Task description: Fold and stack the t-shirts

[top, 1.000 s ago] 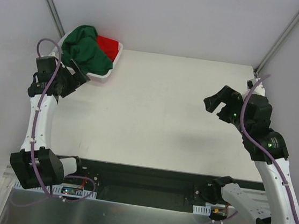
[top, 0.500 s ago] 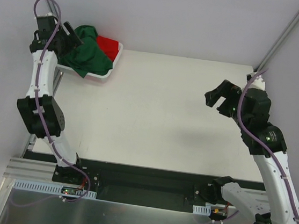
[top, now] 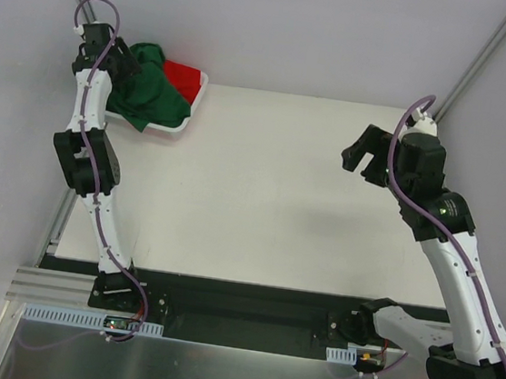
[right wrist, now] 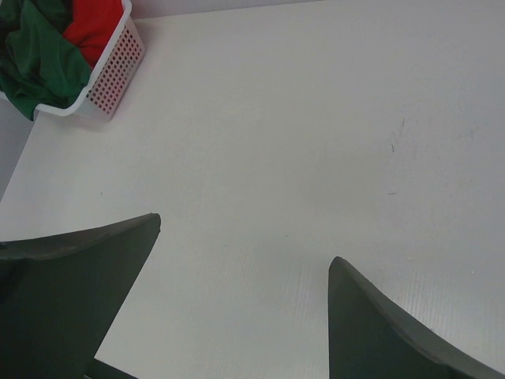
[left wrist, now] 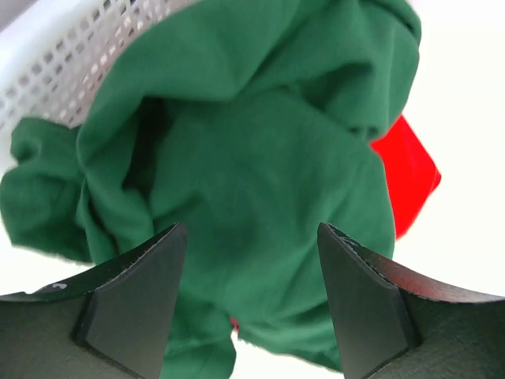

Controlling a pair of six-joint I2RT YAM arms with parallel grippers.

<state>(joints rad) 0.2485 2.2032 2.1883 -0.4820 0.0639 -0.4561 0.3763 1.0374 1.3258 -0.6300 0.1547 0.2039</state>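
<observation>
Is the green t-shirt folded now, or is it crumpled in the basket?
Crumpled, not folded. The green t-shirt lies bunched with deep creases in the white basket and hangs over its rim.

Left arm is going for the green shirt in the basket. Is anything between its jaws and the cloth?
Nothing visible. The left jaws stand open right over the green shirt, which tops the pile and spills over the white basket's rim. The red shirt peeks out at its side, clear of the path.
</observation>
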